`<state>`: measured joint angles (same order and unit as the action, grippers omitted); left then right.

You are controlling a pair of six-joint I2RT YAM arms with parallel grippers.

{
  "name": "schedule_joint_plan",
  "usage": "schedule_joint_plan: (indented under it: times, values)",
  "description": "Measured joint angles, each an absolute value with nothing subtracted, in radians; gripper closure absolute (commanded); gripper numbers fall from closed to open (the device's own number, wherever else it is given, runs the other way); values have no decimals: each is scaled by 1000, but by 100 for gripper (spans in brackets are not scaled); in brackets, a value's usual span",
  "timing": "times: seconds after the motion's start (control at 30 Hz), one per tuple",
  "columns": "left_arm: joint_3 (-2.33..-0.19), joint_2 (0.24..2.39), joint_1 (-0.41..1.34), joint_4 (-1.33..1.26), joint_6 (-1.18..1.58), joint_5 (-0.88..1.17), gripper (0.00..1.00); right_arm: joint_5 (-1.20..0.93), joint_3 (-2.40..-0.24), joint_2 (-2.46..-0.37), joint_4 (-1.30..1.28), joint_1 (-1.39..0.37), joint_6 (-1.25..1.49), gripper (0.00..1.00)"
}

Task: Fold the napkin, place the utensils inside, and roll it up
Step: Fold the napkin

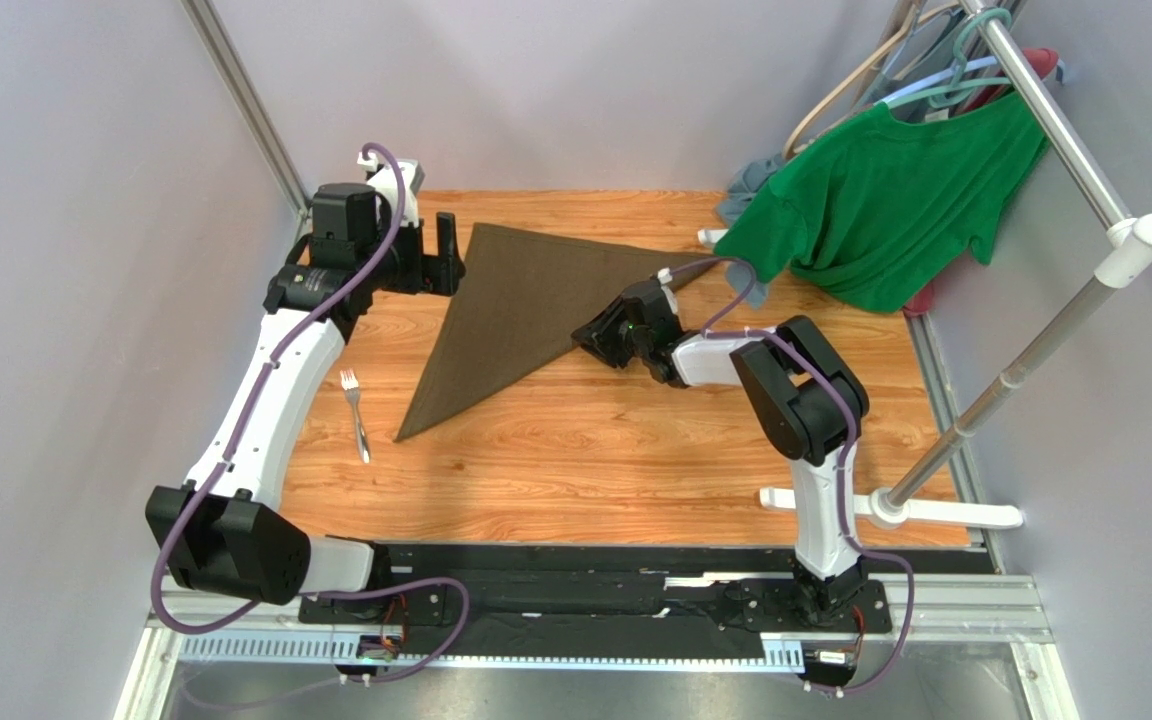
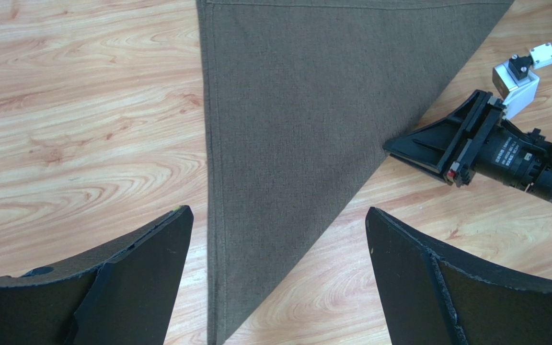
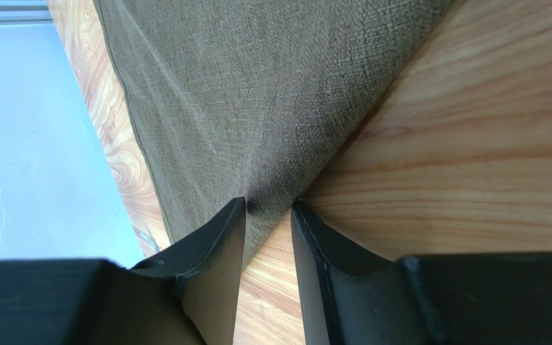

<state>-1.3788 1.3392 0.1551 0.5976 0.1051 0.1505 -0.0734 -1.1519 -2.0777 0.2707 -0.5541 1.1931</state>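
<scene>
Napkin: dark olive-brown cloth [image 1: 515, 308], lying flat on the wooden surface [image 1: 612, 465] as a triangle. The long point runs toward the near left, between the two arms.
Handling (judged): light and limp, with a coarse weave that should give fair friction. It has no stiffness, so it will sag and drag if raised from one spot. Not fragile.
Where to hold (judged): a corner or an edge, pinched through both layers. The diagonal fold edge is thicker and gives more bite.
Right gripper [image 3: 268, 205]: low at the diagonal fold edge. Jaws narrow, with the cloth puckered in the gap and creases fanning out from there. Cannot tell whether it is clamped.
Left gripper [image 2: 277, 215]: above the napkin's far-left part. Jaws wide, holding nothing.
Fork [image 1: 355, 413]: on the surface just left of the napkin's near point. Judged hard, thin and slippery, so grip it across the handle.
Risk (judged): a one-sided pull could skew the layers.
</scene>
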Motion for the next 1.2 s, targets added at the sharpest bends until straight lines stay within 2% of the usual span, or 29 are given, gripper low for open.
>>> schedule_joint_plan:
  times: [0.33,0.47,0.53,0.7,1.0,1.2]
  values:
    - [-1378,1335,154,594,105,151,1,-47,-1173,-2090,254,-562,1189,69]
    - [-1377,1335,154,594,105,152,1,-18,-1187,-2091,230,-574,1180,78]
    - [-1377,1335,152,593,105,153,1,-9,-1188,-2093,225,-577,1177,80]
    - [-1377,1332,149,593,105,157,1,1,-1189,-2095,220,-580,1174,100]
    - [-1361,1315,149,591,106,165,1,3,-1184,-2090,222,-593,1181,100]
    - [-1361,1298,148,590,107,176,1,15,-1060,-1995,213,-633,1208,100]
